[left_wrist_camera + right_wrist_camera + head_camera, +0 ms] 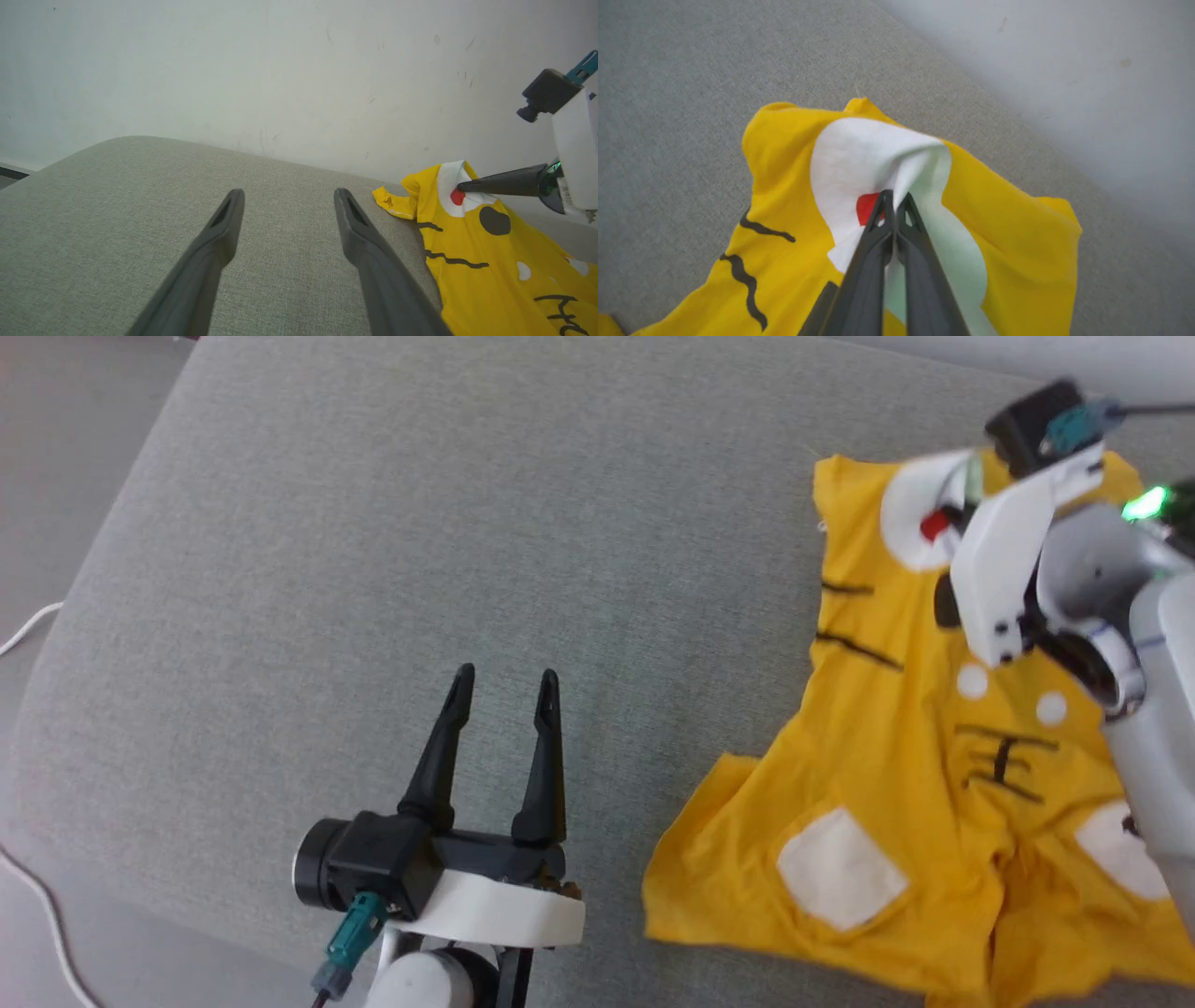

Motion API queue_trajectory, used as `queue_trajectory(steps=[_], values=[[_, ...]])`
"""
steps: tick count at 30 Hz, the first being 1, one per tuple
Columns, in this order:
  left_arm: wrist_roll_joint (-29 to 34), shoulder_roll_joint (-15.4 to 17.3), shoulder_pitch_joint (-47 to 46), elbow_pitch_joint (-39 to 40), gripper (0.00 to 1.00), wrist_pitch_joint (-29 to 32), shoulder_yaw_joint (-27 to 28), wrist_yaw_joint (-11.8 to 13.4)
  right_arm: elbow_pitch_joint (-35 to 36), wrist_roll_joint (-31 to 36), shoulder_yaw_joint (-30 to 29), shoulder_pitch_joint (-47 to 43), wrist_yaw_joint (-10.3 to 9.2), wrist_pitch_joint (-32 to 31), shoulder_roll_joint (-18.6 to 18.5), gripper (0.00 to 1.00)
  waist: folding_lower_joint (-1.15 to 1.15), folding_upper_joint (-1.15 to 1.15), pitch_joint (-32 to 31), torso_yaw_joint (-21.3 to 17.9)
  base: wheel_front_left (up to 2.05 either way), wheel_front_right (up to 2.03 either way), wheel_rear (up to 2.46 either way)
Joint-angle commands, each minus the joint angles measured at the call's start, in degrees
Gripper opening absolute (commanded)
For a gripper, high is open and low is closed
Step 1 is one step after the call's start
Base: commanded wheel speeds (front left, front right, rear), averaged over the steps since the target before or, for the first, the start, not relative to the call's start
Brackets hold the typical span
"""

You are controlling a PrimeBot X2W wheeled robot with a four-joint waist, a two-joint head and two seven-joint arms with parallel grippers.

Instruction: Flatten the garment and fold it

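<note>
The garment (896, 756) is a bright yellow T-shirt with white patches, black marks and a red dot, lying rumpled on the right of the grey cushion (373, 523). My right gripper (893, 198) is shut on a raised fold of the garment (878, 154) at its white patch beside the red dot. The left wrist view shows that gripper (460, 187) from the side, pinching the garment (486, 261) at its far end. My left gripper (505, 679) hovers open over bare cushion to the left of the garment, nothing between its fingers (224, 219).
A pale wall (299, 70) rises right behind the cushion's far edge. White cables (28, 625) lie on the floor off the cushion's left edge. The wide left and middle part of the cushion is bare fabric.
</note>
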State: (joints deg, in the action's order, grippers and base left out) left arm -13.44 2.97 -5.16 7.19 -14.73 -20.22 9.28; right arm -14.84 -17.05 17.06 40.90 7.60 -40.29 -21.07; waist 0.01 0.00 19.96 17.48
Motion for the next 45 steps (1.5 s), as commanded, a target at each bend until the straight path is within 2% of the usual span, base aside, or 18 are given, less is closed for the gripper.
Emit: queue_trajectory(steps=[1, 7, 8, 9, 10, 16, 21, 25, 28, 30, 32, 38, 41, 43, 45], values=[[-0.6, -0.1, -1.1, -0.3, 1.00, -0.3, -0.4, 0.3, -1.3, 1.1, -0.6, 2.8, -0.11, 1.8, 1.0, 0.00, -0.01, 0.00, 0.3, 1.4, 0.00, 0.00, 0.00], [-1.5, -0.1, -1.9, -1.2, 1.00, -0.3, -2.2, 0.3, -9.1, 5.8, -2.3, 8.8, -0.11, 9.0, 4.5, 0.00, -0.01, 0.00, 1.1, 4.4, 0.00, 0.00, 0.00], [-1.6, -0.1, -2.0, -1.4, 1.00, -0.3, -2.4, 0.3, -10.8, 6.7, -2.5, 9.2, -0.11, 10.1, 5.1, 0.34, -0.01, 0.00, 1.1, 4.7, 0.00, 0.00, 0.00], [-1.8, -0.1, -2.2, -1.4, 1.00, -0.3, -2.8, 0.4, -12.6, 7.3, -2.7, 9.4, -0.11, 10.9, 5.8, 0.88, -0.01, 0.00, 1.2, 5.0, 0.00, 0.00, 0.00], [-1.9, -0.1, -2.3, -1.5, 1.00, -0.3, -3.0, 0.6, -14.2, 7.7, -2.9, 9.5, -0.11, 11.6, 6.5, 1.00, -0.01, 0.00, 1.2, 5.2, 0.00, 0.00, 0.00], [-2.2, -0.1, -2.5, -2.1, 1.00, -0.3, -4.0, 1.1, -18.4, 6.8, -1.6, 10.1, -0.11, 15.5, 8.5, 1.00, -0.01, 0.00, -0.1, 4.9, 0.00, 0.00, 0.00], [-1.0, -0.1, -1.2, -3.3, 1.00, -0.3, -3.3, 0.6, -15.2, 1.5, -1.1, 8.6, -0.11, 20.0, 8.8, 1.00, -0.01, 0.00, -3.6, 2.2, 0.00, 0.00, 0.00], [0.5, -0.1, 0.5, -3.6, 1.00, -0.3, -1.5, 0.0, -7.0, -2.2, -3.5, 2.5, -0.11, 23.7, 7.0, 1.00, -0.01, 0.00, -6.7, -0.7, 0.00, 0.00, 0.00], [1.5, 0.2, 2.0, -3.5, 1.00, -0.3, 0.0, -0.5, 1.5, -2.6, -8.2, -5.2, -0.11, 26.4, 5.8, 1.00, -0.01, 0.00, -8.1, -3.1, 0.00, 0.00, 0.00], [2.0, 0.5, 2.9, -3.3, 1.00, -0.3, 0.8, -0.8, 7.9, -2.2, -12.6, -11.8, -0.11, 27.5, 6.4, 1.00, -0.01, 0.00, -8.5, -4.6, 0.00, 0.00, 0.00], [2.4, 0.7, 3.6, -3.0, 1.00, -0.3, 1.4, -1.0, 14.8, -0.9, -17.1, -19.2, -0.11, 28.3, 8.1, 1.00, -0.01, 0.00, -8.6, -5.9, 0.00, 0.00, 0.00], [3.2, 0.9, 5.8, -2.4, 1.00, -0.3, 3.0, -1.2, 31.9, 3.0, -27.3, -41.4, -0.11, 31.0, 17.3, 1.00, -0.01, 0.00, -7.7, -8.9, 0.00, 0.00, 0.00], [3.4, 0.9, 6.4, -2.1, 1.00, -0.3, 3.7, -1.1, 34.9, -0.3, -29.0, -48.4, -0.11, 32.3, 18.1, 1.00, -0.01, 0.00, -7.3, -10.5, 0.00, 0.00, 0.00], [3.7, 1.0, 6.3, -2.2, 1.00, -0.3, 4.0, -1.3, 35.2, -3.5, -29.0, -50.7, -0.11, 33.6, 18.1, 1.00, -0.01, 0.00, -6.9, -11.7, 0.00, 0.00, 0.00], [4.3, 1.5, 5.2, -2.7, 1.00, -0.3, 3.9, -1.7, 35.8, -3.8, -28.7, -51.3, -0.11, 34.5, 18.2, 1.00, -0.01, 0.00, -6.6, -12.6, 0.00, 0.00, 0.00]])
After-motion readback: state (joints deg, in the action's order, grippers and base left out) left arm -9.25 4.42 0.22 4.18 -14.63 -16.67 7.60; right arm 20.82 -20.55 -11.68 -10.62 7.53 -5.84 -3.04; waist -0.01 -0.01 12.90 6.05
